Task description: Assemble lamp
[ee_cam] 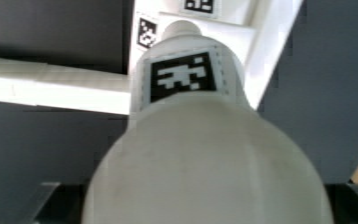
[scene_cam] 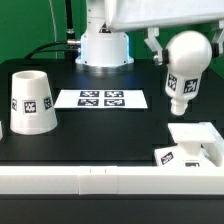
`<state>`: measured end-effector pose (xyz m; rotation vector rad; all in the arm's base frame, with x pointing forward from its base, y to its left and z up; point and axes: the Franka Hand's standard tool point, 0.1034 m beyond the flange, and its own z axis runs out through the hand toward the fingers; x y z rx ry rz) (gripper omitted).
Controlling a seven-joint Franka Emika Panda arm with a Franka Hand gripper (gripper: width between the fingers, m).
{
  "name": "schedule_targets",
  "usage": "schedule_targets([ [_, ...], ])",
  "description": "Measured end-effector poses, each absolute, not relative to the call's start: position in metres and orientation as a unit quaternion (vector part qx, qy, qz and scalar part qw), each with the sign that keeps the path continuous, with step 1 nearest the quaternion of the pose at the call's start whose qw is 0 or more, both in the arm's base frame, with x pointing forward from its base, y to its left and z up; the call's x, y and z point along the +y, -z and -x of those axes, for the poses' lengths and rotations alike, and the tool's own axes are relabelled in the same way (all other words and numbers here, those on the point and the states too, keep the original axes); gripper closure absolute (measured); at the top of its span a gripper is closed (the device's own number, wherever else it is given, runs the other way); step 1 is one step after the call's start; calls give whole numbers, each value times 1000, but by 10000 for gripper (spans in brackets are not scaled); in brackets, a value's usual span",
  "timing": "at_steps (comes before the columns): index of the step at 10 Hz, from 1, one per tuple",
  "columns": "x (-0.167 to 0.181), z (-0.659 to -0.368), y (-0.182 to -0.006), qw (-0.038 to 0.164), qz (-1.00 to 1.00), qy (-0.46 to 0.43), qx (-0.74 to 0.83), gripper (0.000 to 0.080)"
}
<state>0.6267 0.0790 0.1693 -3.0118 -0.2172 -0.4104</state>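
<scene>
My gripper [scene_cam: 184, 47] is shut on the round head of the white bulb [scene_cam: 183, 68] and holds it in the air at the exterior view's right, with the tagged stem pointing down. The flat square base [scene_cam: 196, 146] lies on the black table below it, apart from the stem. The cup-like shade [scene_cam: 32, 101] stands wide end down at the exterior view's left. In the wrist view the bulb [ee_cam: 188, 130] fills the picture between the dark fingers [ee_cam: 44, 206] of my gripper [ee_cam: 194, 205]. Beyond the stem tip, part of the base [ee_cam: 222, 14] shows.
The marker board [scene_cam: 100, 99] lies flat at the table's middle. The big white robot pedestal [scene_cam: 105, 46] stands behind it. A white rail [scene_cam: 70, 180] runs along the table's front edge and also shows in the wrist view [ee_cam: 43, 85].
</scene>
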Motion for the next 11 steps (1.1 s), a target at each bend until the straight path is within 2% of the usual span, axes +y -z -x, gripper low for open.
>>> schedule_targets([
  [1,80,-631,-173,47,986,140,-73,219],
  [4,80,-630,-169,46,985,150,-73,219],
  [6,86,-628,-163,40,973,217,-75,219],
  [11,87,-632,-148,41,974,209,-79,219],
])
